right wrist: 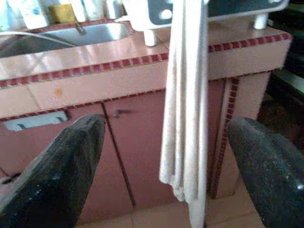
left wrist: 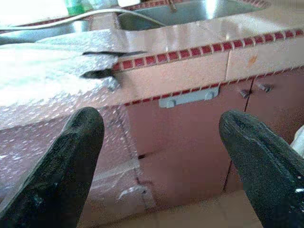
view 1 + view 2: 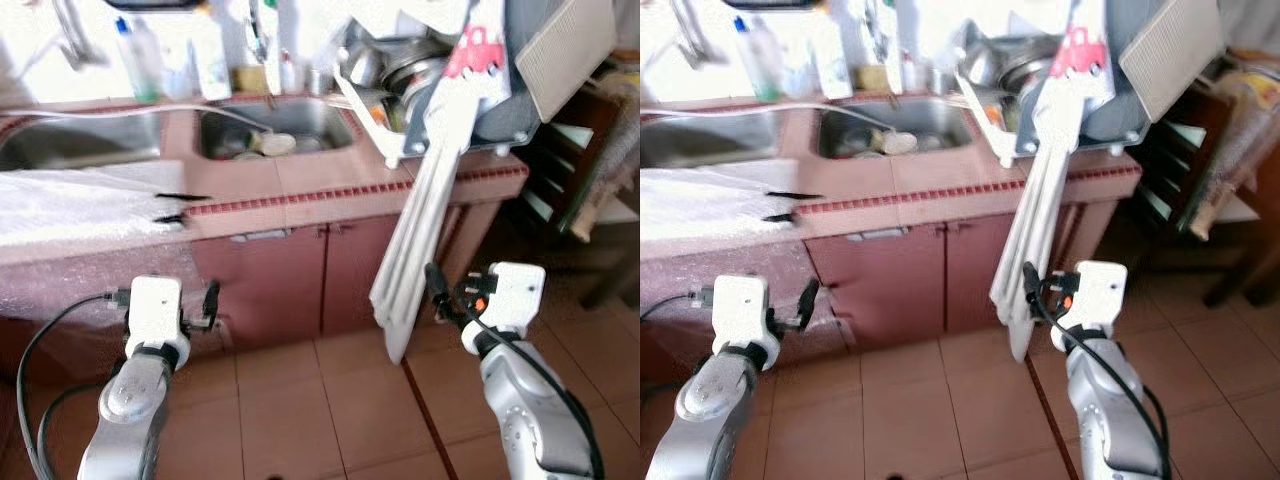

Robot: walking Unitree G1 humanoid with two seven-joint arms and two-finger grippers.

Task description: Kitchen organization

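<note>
Both grippers, left (image 2: 159,156) and right (image 1: 166,161), jaws released (empty); advancing could snag the hanging cloth (image 3: 420,240) at one o'clock, toppling the dish rack (image 3: 400,100).

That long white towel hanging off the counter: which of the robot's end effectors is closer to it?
Right. The right end effector hovers open beside the long white hanging towel's lower end; the left end effector, also open, sits far off by the bubble-wrapped counter.

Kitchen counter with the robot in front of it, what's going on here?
Nothing is being handled at this moment. The robot faces the pink tiled counter, both arms raised at cabinet height. The left gripper and right gripper are open and hold nothing. A long white cloth hangs from the dish rack in front of the right gripper. Bubble wrap covers the counter's left part.
</note>
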